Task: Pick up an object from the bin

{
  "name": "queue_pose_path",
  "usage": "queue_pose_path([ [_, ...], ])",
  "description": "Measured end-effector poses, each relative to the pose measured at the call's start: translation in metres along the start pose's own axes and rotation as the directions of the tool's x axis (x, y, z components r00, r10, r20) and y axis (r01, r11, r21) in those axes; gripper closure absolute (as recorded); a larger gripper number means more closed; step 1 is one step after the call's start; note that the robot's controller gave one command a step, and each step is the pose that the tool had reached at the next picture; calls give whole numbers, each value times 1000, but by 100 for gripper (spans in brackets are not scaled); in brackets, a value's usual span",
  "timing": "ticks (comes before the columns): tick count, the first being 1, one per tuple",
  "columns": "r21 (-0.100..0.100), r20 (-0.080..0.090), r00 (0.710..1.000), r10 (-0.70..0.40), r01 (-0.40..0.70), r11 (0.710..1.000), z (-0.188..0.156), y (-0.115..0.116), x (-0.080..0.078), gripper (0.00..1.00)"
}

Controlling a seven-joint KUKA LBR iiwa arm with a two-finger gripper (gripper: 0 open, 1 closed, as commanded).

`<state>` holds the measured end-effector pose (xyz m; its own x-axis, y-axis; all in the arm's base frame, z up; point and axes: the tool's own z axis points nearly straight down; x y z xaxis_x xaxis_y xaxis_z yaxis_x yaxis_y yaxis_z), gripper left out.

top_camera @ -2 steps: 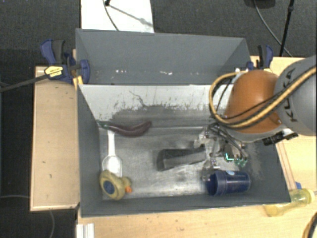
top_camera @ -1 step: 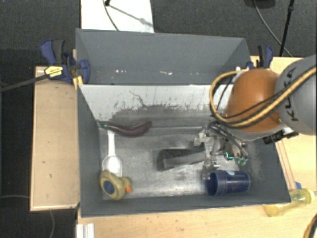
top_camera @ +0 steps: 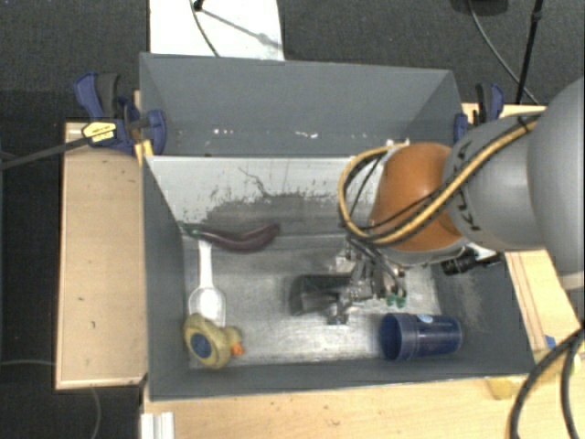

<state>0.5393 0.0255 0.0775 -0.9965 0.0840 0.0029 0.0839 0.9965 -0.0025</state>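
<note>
— Where did the gripper [top_camera: 347, 302] sit in the bin [top_camera: 169, 282]?

— A little toward four o'clock from the middle of the floor, low down, under the orange cover [top_camera: 413, 198] on the arm's wrist. The arm [top_camera: 535, 190] came in from three o'clock.

— And which thing was it at?

— A dark, blocky object [top_camera: 313, 293], nearly black, lying flat near the middle of the floor. It lay at nine o'clock from the gripper, and its near end reached right up to the gripper's tip. They looked to be touching, but I could not make out any grasp.

— Was the gripper open or closed?

— I could not tell; the tip was too dark and cluttered against that object.

— What else was close by?

— A blue cup [top_camera: 419, 335] lay on its side at about four o'clock from the gripper, near it but apart, its mouth turned toward nine o'clock.

— And farther off?

— A purple aubergine [top_camera: 239, 238] lay at ten o'clock by the back wall. A white spoon [top_camera: 207, 286] lay well apart at nine o'clock, along the left wall. A yellowish rubber duck [top_camera: 210, 344] sat at eight o'clock, just beside the spoon's bowl.
</note>
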Motion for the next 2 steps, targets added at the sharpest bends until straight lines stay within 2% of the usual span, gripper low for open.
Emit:
queue_pose_path([
  [1, 0, 0, 1000, 0, 0, 1000, 0, 0, 0, 100],
  [2, -2, 3, 998, -60, 60, 998, -145, -74, 4, 100],
])
